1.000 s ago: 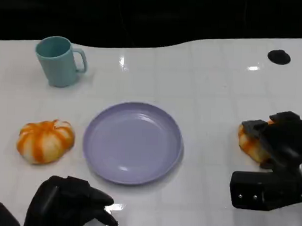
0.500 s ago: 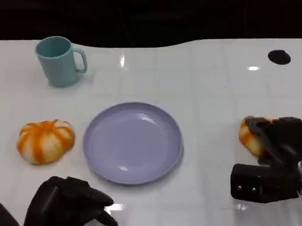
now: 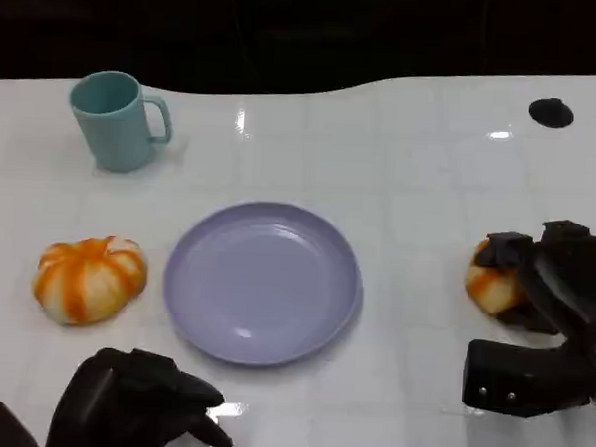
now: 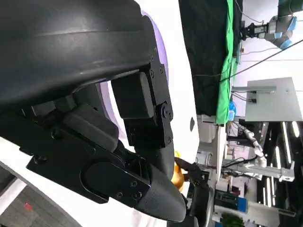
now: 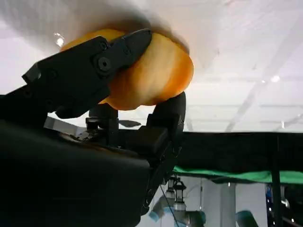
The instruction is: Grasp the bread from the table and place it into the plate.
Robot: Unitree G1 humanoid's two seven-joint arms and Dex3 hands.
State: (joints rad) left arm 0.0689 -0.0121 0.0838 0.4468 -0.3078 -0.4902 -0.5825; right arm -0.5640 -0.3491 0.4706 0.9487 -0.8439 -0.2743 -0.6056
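Right hand (image 3: 548, 284) sits low at the table's (image 3: 419, 160) 4 o'clock edge in the head view, fingers wrapped around the bread (image 3: 491, 281). The right wrist view confirms it: black fingers (image 5: 94, 61) clamp the orange bun (image 5: 151, 75) from both sides. The bread lies at 3 o'clock of the lavender plate (image 3: 263, 281), apart from it. Left hand (image 3: 137, 405) rests at 7 o'clock, fingers curled in, holding nothing. A second orange bun (image 3: 88, 279) lies at 9 o'clock of the plate.
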